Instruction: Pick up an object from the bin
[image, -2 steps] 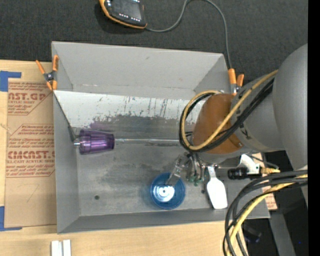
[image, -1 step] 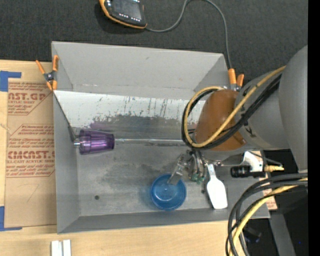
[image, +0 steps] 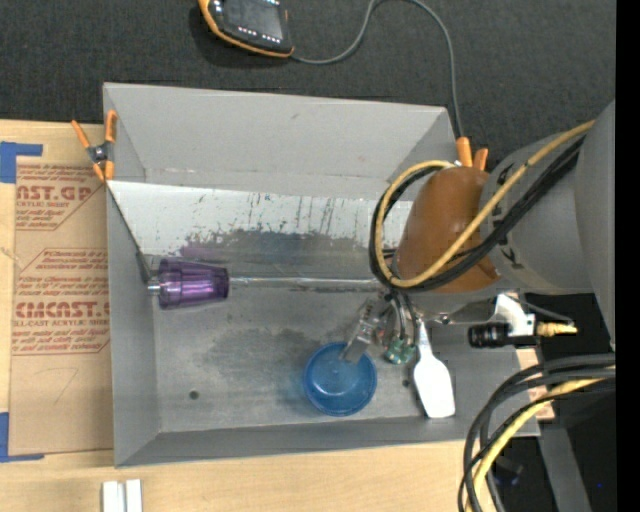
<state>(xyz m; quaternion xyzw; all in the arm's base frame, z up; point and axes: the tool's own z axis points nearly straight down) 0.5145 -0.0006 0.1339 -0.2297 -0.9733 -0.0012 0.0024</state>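
Tool (image: 359, 344) over blue cup (image: 338, 386), at its upper-right rim, bin (image: 250, 130) lower right

Thing: a blue round cup (image: 338, 385) of see-through plastic is sitting in the grey bin (image: 200, 400).
Pose: it is standing upright, its open mouth facing up.
Place: it is resting on the floor, near the lower wall, right of the middle.

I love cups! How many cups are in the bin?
2. A purple cup lies on its side at the left wall; a blue cup sits near the front, by the gripper. The arm may hide others.
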